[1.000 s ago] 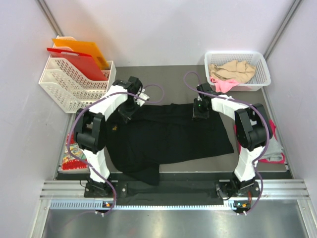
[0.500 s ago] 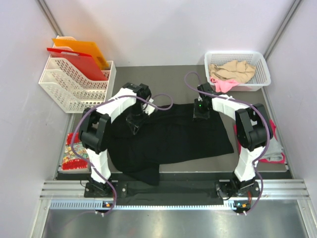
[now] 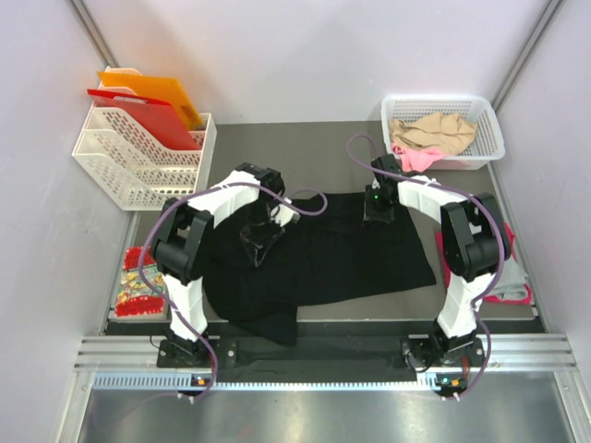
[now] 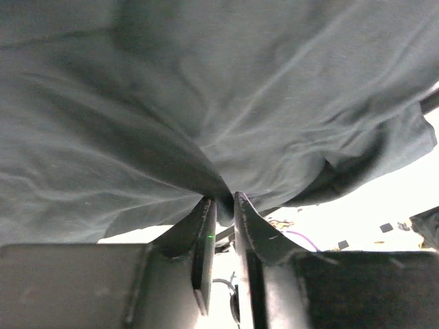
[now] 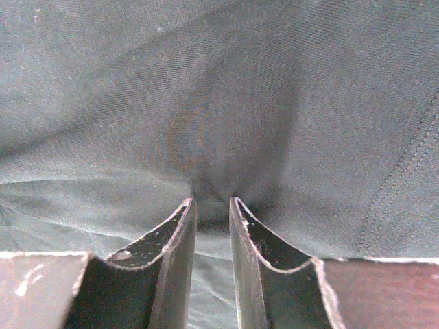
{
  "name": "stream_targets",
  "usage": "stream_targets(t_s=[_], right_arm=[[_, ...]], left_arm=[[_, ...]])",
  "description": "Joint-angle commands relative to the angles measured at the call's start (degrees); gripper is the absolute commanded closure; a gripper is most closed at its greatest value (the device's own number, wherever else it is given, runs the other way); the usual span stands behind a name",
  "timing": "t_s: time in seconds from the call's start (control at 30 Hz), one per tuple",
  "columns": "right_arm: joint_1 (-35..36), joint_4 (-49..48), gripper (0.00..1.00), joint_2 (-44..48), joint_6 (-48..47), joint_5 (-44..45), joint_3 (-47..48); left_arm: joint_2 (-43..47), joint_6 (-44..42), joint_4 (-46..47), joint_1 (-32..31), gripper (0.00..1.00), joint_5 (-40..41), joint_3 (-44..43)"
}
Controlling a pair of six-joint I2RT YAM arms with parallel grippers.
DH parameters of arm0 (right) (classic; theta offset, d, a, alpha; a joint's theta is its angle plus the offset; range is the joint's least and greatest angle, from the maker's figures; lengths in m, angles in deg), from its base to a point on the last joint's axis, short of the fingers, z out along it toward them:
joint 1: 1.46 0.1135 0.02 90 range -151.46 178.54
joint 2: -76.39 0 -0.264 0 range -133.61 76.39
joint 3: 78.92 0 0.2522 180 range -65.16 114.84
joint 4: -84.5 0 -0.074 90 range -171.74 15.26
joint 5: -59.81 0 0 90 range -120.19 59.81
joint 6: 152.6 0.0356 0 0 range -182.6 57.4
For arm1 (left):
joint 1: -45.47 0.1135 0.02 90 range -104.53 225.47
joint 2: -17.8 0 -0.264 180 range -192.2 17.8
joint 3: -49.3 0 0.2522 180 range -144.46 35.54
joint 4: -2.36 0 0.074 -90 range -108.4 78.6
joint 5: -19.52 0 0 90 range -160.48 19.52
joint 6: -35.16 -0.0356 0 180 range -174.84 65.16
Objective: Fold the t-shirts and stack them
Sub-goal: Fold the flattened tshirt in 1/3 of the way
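We see the left tool point(image 4: 221, 200) opening over the black shirt and the right tool point(image 5: 211, 202) resting part open on it; rack point(image 3: 129, 166) far left, basket point(image 3: 489, 138) far right.

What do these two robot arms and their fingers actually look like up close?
The left arm and right arm have white rounded shells with black joints. A purple cable loops along each. The fingers are dark, flat-sided metal blades tapering to narrow tips.
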Motion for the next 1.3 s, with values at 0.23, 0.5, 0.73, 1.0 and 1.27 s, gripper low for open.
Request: stream_targets(t_s=[0.23,0.5,0.73,1.0,1.27], right_arm=[[-0.6,1.0,0.72,2.5,-1.3,-0.5,-0.4],[-0.5,0.5,0.71,3.8,-1.4,-0.5,-1.5],[-0.6,0.3,0.71,4.0,-1.4,-0.9,-1.8],[-0.6,0.8,0.71,4.1,-1.6,-0.7,-1.7],[-1.6,2.5,0.70,5.1,-2.5,2.6,-2.5]], left_arm=[[0.1,2.5,-3.0,2.3,0.49,3.0,-7.0],[-3.0,6.9,5.0,14.2,0.50,8.1,-13.1],[-4.1,8.4,15.7,19.4,0.51,12.5,-3.9],[-11.9,9.4,19.2,21.2,0.55,15.8,-9.4],[-17.7,6.9,19.6,24.0,0.57,19.6,-14.7]])
